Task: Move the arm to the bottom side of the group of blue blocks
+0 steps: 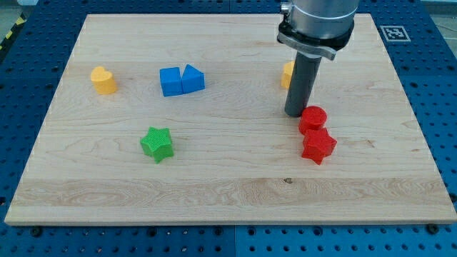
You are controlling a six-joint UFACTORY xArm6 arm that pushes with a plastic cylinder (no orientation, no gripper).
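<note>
Wooden board point(228, 193), upright rod, my tip point(295, 114) beside red cylinder point(313, 119), no pincer fitted, 2 blue blocks point(181, 80) far left

No readable words, brand names or numbers are showing anywhere on the wooden board point(228, 193), the blocks or the arm. The only sign is a small black-and-white square marker point(393, 33), a fiducial pattern, sitting at the far right corner of the desk, just beyond the board's top right corner on the blue perforated surface point(435, 86). Its pattern is too small to make out in detail.
</note>
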